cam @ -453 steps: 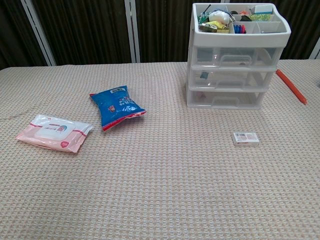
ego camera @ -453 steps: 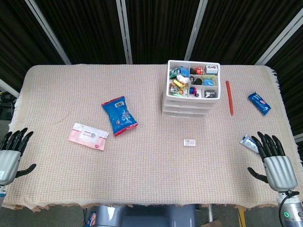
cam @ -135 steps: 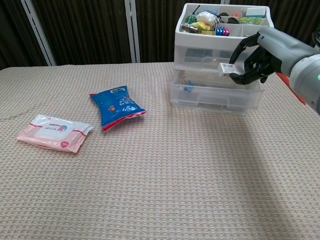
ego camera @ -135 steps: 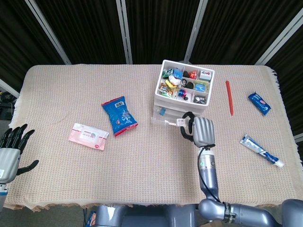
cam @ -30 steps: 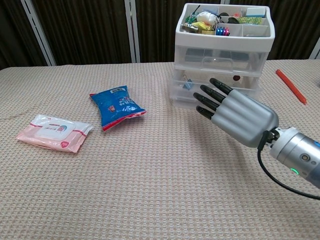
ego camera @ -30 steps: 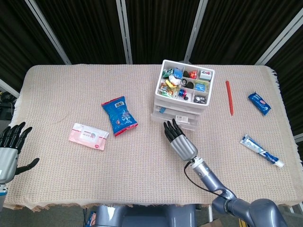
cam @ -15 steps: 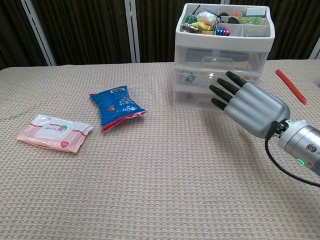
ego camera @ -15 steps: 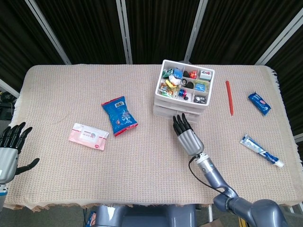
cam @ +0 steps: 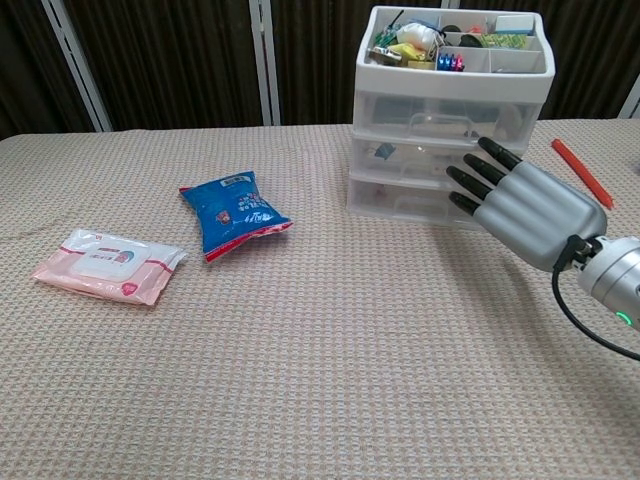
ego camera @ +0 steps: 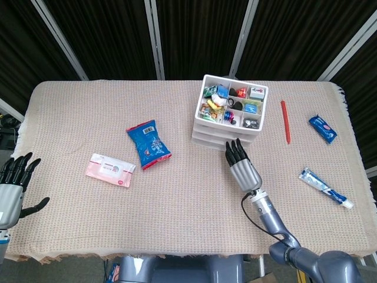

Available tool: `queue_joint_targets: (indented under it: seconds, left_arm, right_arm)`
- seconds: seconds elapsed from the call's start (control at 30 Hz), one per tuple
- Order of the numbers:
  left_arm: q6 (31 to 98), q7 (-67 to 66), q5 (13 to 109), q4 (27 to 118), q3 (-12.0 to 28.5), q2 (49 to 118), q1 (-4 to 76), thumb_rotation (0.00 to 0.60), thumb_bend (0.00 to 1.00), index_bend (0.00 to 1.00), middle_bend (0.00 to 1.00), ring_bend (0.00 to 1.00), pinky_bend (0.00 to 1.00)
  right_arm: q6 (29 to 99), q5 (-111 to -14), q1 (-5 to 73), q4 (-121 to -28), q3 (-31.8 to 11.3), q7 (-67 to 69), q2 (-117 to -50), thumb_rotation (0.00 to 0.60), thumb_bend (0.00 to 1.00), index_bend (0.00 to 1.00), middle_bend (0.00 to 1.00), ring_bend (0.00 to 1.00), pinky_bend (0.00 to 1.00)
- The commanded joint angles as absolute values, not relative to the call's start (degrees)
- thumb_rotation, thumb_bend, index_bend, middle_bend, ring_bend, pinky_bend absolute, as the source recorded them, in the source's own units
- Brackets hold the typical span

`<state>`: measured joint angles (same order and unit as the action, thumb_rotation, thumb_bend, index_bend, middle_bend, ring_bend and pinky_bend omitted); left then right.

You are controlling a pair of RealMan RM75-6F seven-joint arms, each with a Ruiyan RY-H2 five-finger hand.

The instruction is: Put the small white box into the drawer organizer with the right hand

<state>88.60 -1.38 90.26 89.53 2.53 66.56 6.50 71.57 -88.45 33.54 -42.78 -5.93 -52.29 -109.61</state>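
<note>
1. The right hand's fingers (cam: pixel 478 181) are straight and slightly spread, holding nothing, their tips at the front of the drawer organizer (cam: pixel 452 115); contact cannot be judged for sure.
2. The right hand (cam: pixel 520 207) is flat, back upward, just in front of the organizer's lower drawers (the head view shows it at the unit's near right corner (ego camera: pixel 243 166)).
3. The small white box cannot be made out; the drawers look pushed in, and only faint shapes show through their clear fronts.
4. The organizer's top tray (ego camera: pixel 231 105) holds mixed small colourful items in compartments.
5. The left hand (ego camera: pixel 13 187) is at the table's near left edge, fingers apart and holding nothing.
6. On the cloth-covered table (cam: pixel 300 340) lie a blue snack bag (cam: pixel 233 212), a pink wipes pack (cam: pixel 106 264), a red pen (ego camera: pixel 284 121), a blue wrapper (ego camera: pixel 322 128) and a tube (ego camera: pixel 324 187).
</note>
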Motion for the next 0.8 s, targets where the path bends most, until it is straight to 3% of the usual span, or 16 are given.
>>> queue_joint_targets:
  seconds: [0.03,0.27,0.57,0.8]
  left_arm:
    - [88.57,-1.38,90.24,89.52,2.54,66.58,6.51,0.600,0.20,0.09,0.00,0.00,0.00]
    - [88.60,-1.31,90.26,89.41,2.53,66.53,6.49,0.600,0.20,0.09,0.00,0.00,0.00]
    - [88.56,-2.25,90.33,89.28,2.34,66.56,6.40,0.600,0.20,0.10,0.00,0.00,0.00]
    - [88.87,-4.62,90.34,88.64,2.34,66.87,6.23,0.600,0.20,0.09,0.00,0.00,0.00]
  right_arm:
    - [72.04,-88.51,33.11,-43.52,-5.63,-51.90,-109.36,0.600,0.30,0.14,0.00,0.00,0.00]
    - [76.77,-89.36,30.60,-53.47,-5.19,-49.42,-105.26,0.600,0.28,0.14,0.00,0.00,0.00]
    - [83.29,-89.65,25.48,-77.76,-5.30,-43.75,-89.55,0.600,0.20,0.12,0.00,0.00,0.00]
    - [83.39,-84.66,20.19,-93.10,-4.13,-33.97,-77.68,0.600,0.13,0.10,0.00,0.00,0.00]
